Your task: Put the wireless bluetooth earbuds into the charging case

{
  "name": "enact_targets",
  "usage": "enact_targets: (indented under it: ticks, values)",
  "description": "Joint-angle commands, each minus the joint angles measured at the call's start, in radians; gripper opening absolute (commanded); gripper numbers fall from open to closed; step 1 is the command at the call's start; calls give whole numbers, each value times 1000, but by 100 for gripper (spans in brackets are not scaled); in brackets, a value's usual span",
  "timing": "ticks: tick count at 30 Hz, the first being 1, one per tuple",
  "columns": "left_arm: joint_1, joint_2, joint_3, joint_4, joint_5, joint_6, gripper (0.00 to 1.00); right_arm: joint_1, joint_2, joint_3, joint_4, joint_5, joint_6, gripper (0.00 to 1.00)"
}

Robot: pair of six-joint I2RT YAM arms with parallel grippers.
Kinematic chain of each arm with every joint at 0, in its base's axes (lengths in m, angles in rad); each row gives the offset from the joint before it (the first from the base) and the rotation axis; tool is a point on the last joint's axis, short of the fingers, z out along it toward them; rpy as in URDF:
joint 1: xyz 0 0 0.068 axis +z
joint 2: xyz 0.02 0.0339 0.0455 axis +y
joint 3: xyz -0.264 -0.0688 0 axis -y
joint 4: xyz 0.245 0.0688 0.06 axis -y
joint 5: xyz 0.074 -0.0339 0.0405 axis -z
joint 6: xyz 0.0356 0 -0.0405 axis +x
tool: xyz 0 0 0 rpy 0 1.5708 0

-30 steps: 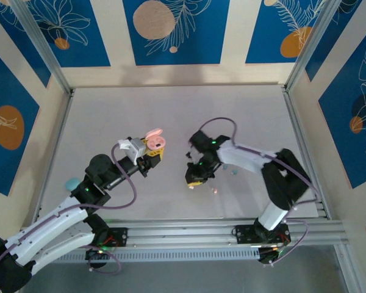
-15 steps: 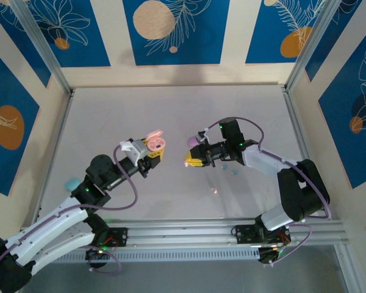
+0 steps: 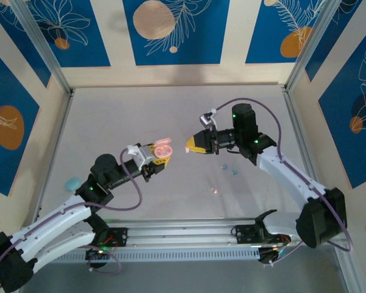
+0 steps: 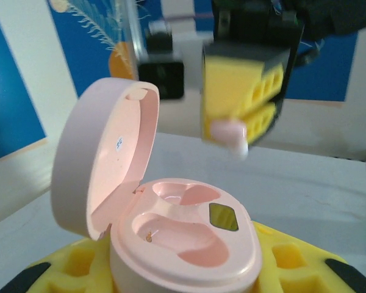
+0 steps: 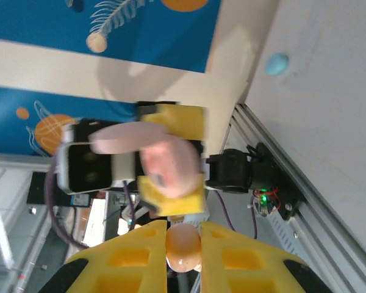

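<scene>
Seen from above, the left end effector (image 3: 159,157) is pinched on the base of an open peach-pink charging case (image 3: 165,147), which appears raised off the tabletop (image 3: 171,110), its lid (image 4: 104,165) tipped back and two empty hollows (image 4: 183,235) facing up. Just right of the case, apart from it, the right end effector (image 3: 193,146) is pressed onto a single peach-pink earbud (image 5: 183,247), which sits between the yellow fingertip pads (image 5: 137,259) with its rounded end poking out. The bud looks tiny, light, hard and glossy, so it is likely to slip or twist; a hold across its sides, leaving free the end bound for a hollow, seems best. Further right of the case, nearer the arm bases, two light blue buds (image 3: 224,165) and one pink bud (image 3: 214,190) lie loose on the tabletop
</scene>
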Motion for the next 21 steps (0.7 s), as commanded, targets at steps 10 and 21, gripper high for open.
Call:
enact_targets:
  ticks: [10, 21]
  values:
    - [7, 87, 0, 225, 192, -71, 29, 129, -13, 98, -137, 109, -149, 19]
    - [7, 90, 13, 207, 210, -87, 29, 150, 8, 109, -108, 131, -145, 19]
